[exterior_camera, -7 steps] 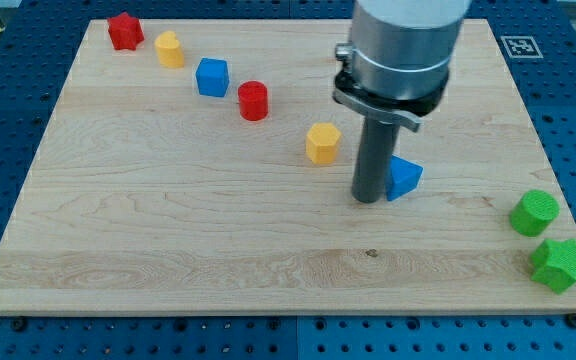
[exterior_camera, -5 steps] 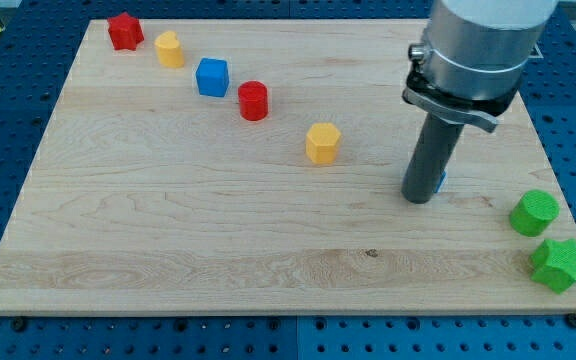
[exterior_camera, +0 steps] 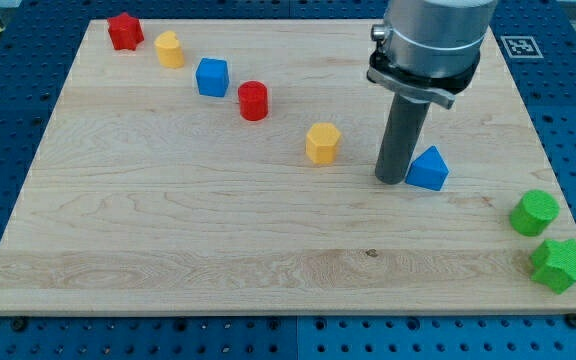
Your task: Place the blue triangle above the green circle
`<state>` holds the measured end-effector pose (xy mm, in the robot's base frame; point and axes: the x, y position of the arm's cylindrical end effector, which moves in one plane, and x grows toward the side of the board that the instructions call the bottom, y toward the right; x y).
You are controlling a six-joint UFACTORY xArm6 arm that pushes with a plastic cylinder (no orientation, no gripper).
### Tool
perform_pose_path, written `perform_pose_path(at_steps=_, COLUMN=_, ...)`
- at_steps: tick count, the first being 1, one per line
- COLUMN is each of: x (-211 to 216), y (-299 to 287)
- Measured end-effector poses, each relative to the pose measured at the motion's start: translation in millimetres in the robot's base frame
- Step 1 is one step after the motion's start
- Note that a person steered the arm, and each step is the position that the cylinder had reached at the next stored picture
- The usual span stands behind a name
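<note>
Nearest the bottom edge of the wooden table [exterior_camera: 168,270], by its bottom-right corner, sit two green blocks: a green star [exterior_camera: 559,264] and, touching or just above it, the green circle [exterior_camera: 535,213]. Farther up, toward the middle of the right half, lies the one blue triangle [exterior_camera: 428,169], well apart from the green circle and up and to the view's left of it. A yellow hexagon block [exterior_camera: 322,143] lies to the left of the triangle, near the table's middle. From there a line of blocks runs up toward the top-left corner: a red cylinder [exterior_camera: 253,101], a blue cube [exterior_camera: 212,77], a second yellow block [exterior_camera: 169,48] and a red star [exterior_camera: 124,31] closest to that corner. That makes two green, two blue, two yellow and two red, eight in all.

The arm comes down from the top edge as a broad grey cylinder with a dark collar, and the dark rod stands upright below it. My tip [exterior_camera: 391,181] rests on the table just beside the blue triangle's left side, touching it or nearly so; it carries no jaws and holds nothing.
</note>
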<state>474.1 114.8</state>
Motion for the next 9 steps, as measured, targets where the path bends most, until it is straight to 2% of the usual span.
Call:
perform_pose_path(at_steps=3, x=-2, y=63)
perform_pose_path(at_steps=5, x=-2, y=65)
perform_pose_path(at_steps=6, x=11, y=36)
perform_pose_path(at_steps=9, x=19, y=66)
